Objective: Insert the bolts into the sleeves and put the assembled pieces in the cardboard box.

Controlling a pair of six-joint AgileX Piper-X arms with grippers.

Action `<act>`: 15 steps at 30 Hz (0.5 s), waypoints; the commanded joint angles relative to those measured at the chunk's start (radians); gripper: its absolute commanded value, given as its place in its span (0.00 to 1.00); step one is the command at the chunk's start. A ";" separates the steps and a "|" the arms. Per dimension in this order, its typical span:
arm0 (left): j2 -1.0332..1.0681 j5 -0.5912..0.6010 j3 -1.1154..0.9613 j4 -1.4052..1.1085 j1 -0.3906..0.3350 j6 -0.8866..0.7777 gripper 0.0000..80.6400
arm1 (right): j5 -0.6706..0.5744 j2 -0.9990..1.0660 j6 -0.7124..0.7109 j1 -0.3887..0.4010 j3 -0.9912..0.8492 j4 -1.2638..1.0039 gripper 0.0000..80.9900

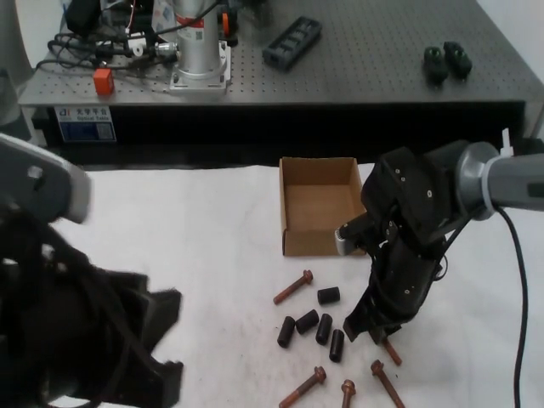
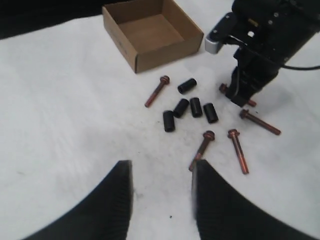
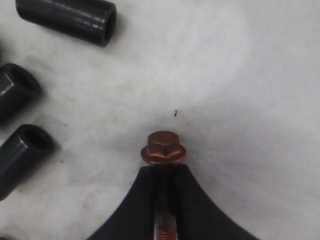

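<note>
Pinching bolt [image 3: 163, 148] shank, head past right tool [image 3: 163, 172]

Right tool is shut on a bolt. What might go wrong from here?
1. The right tool grips the bolt by the shank just under the head, so the shank's far end sticks out free past the fingers. Inserting it may tilt it in the grip, and the bolt could drop.
2. The sleeves lie close beside the tool. Lifting or swinging it may knock them rolling across the cloth.

Right gripper [image 3: 165, 172] clamped, lowered, left gripper [image 2: 161, 167] spread
</note>
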 commanded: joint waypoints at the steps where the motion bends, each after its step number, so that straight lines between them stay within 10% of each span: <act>1: 0.119 0.083 -0.015 0.000 0.001 0.012 0.35 | -0.011 0.016 -0.011 0.000 -0.001 0.000 0.00; 15: 0.696 0.119 -0.314 0.051 0.021 0.101 0.35 | -0.123 -0.338 0.169 -0.059 0.027 0.071 0.00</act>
